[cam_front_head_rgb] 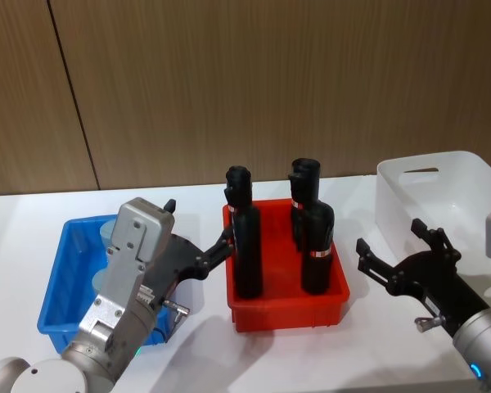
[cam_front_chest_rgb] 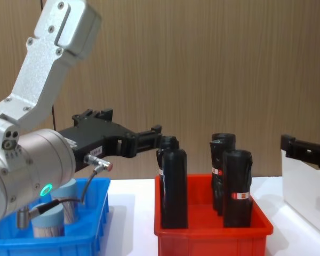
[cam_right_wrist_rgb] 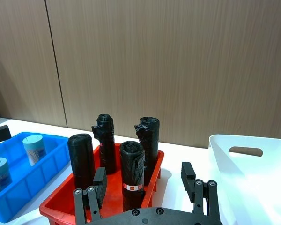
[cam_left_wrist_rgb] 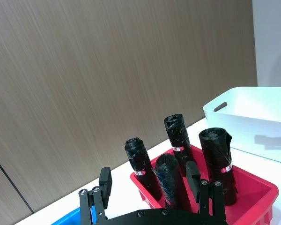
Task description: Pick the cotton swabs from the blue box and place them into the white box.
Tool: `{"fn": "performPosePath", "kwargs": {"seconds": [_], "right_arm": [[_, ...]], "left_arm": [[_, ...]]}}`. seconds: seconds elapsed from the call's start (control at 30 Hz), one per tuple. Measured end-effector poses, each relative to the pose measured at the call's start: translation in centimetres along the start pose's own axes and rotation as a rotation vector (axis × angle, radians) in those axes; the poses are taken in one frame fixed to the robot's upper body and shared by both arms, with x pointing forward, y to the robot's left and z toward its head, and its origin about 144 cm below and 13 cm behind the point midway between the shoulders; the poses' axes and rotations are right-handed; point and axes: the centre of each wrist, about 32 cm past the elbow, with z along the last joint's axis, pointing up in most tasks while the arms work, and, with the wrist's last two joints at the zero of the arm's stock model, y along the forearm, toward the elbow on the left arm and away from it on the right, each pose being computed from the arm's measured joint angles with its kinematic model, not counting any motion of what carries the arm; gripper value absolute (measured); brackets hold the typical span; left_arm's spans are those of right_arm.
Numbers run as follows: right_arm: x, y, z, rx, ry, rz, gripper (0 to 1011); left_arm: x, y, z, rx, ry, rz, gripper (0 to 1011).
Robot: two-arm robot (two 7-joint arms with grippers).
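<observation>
Two small clear tubs of cotton swabs (cam_right_wrist_rgb: 33, 149) with pale blue lids stand in the shallow bright blue plastic box (cam_front_head_rgb: 56, 282) near the left edge of the white table (cam_front_head_rgb: 311, 364). The left gripper (cam_left_wrist_rgb: 149, 180) hangs above that box's right rim, jaws spread, holding nothing. The right gripper (cam_front_head_rgb: 393, 239), jaws spread too, waits beside the plain white plastic box (cam_front_head_rgb: 390, 209) near the right edge. It looks like no tub is moved yet.

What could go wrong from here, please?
The left gripper, open, has one finger near a black garbage bag roll in the red bin; swinging could topple it. The cotton swabs sit beneath that arm in the blue box, so descending may clip a lid. The right gripper hovers open beside the white box.
</observation>
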Motion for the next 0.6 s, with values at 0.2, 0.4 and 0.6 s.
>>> {"fn": "performPosePath", "kwargs": {"seconds": [0.2, 0.4, 0.6], "right_arm": [[0.0, 0.0, 0.0, 0.0, 0.0, 0.0, 1001], [0.0, 0.0, 0.0, 0.0, 0.0, 0.0, 1001], [0.0, 0.0, 0.0, 0.0, 0.0, 0.0, 1002]], "left_arm": [[0.0, 0.0, 0.0, 0.0, 0.0, 0.0, 1004], [0.0, 0.0, 0.0, 0.0, 0.0, 0.0, 1004], [0.0, 0.0, 0.0, 0.0, 0.0, 0.0, 1004]]}}
